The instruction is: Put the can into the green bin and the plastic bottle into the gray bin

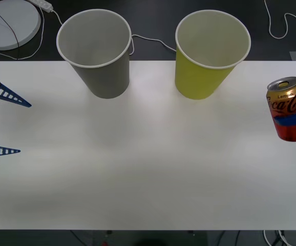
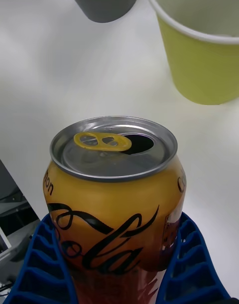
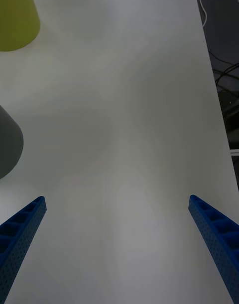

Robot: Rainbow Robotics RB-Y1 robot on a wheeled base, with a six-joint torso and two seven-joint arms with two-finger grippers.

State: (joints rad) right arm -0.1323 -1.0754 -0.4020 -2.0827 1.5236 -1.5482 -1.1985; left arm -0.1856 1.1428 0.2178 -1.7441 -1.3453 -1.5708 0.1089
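With the right gripper [image 2: 119, 284] clamped on the can [image 1: 290, 108] at the table's [image 1: 148, 169] right edge, I judge the carry underway; next I swing it over the green bin [image 1: 212, 54], while my left gripper [image 1: 7, 123] waits spread.

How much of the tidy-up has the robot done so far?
Nothing is binned yet: the green bin and the gray bin both look empty. The right gripper is shut on the can, held at the table's right edge, away from the green bin. The left gripper is open at the left. Both drops remain.
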